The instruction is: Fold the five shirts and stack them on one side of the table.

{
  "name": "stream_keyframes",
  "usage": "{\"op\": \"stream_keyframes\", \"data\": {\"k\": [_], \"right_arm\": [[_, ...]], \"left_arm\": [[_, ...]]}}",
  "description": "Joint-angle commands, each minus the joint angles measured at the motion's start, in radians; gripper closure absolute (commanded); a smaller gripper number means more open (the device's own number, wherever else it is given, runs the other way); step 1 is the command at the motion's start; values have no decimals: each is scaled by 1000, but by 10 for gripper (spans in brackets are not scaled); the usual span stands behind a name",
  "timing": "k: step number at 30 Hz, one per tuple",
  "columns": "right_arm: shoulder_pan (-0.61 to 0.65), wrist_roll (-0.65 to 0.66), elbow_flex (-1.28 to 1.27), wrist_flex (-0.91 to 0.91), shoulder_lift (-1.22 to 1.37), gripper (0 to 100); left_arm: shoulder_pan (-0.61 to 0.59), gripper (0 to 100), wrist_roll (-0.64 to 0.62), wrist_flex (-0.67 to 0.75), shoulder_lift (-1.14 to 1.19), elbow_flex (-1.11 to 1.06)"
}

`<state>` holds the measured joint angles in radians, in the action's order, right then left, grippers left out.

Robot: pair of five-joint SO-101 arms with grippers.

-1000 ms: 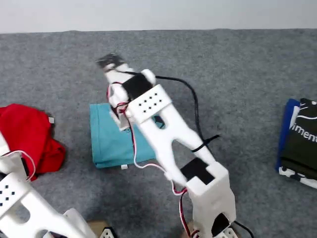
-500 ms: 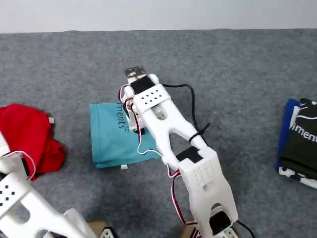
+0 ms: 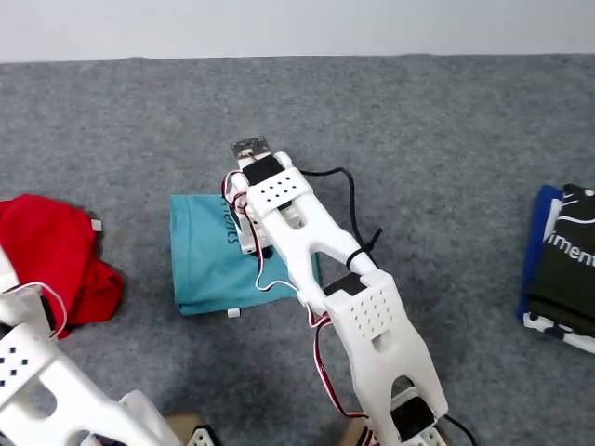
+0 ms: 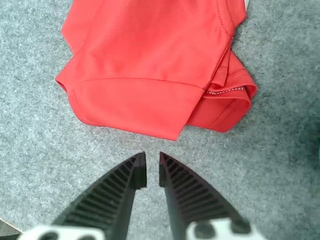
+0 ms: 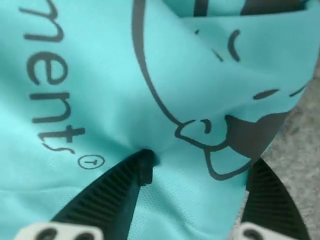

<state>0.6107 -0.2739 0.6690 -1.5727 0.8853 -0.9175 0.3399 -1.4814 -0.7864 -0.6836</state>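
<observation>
A teal shirt [image 3: 206,260] lies folded in the middle-left of the table, its dark print facing up [image 5: 165,90]. My right arm [image 3: 279,200] is stretched over its right part. My right gripper [image 5: 200,175] is open and low on the cloth, with one fingertip [image 5: 142,165] pressing into the fabric and the other finger [image 5: 265,185] at the shirt's edge. A red shirt [image 3: 51,251] lies loosely folded at the left edge. My left gripper [image 4: 149,172] hovers shut just short of the red shirt [image 4: 150,65], holding nothing.
A stack of folded shirts [image 3: 565,265], dark on top with blue beneath, sits at the right edge. The grey carpet surface [image 3: 446,149] is bare between the teal shirt and the stack. My left arm fills the near left corner.
My right arm has drawn back from the far left, swung a little rightward and dropped onto the teal shirt, uncovering its print. The left arm and the red shirt have not moved.
</observation>
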Motion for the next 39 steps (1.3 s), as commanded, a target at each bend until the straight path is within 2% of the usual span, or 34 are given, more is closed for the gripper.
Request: {"op": "stream_keyframes", "data": {"k": [1,5,12,16,20,26,31,35,39], "right_arm": [[-22,9,-14,-30,41,794],[-22,164,28,-48,51,996],[-56,216,126,-228,35,988],[-107,304,89,-225,-61,988],[-128,347,-51,-225,-197,988],[-133,450,-407,-223,-512,988],[-219,640,-624,-220,-716,988],[-366,865,-643,-188,-694,988],[-478,1089,-632,-24,-624,988]], "left_arm": [[-6,949,-5,-9,-23,4],[-5,949,-5,-9,-23,4],[-2,949,-5,-9,-23,4],[-2,949,-5,-9,-23,4],[-2,949,-5,-9,-23,8],[-2,949,-2,-11,-23,12],[-2,949,-2,-11,-23,12],[-2,949,-3,-11,-23,10],[-2,949,-5,-11,-23,5]]}}
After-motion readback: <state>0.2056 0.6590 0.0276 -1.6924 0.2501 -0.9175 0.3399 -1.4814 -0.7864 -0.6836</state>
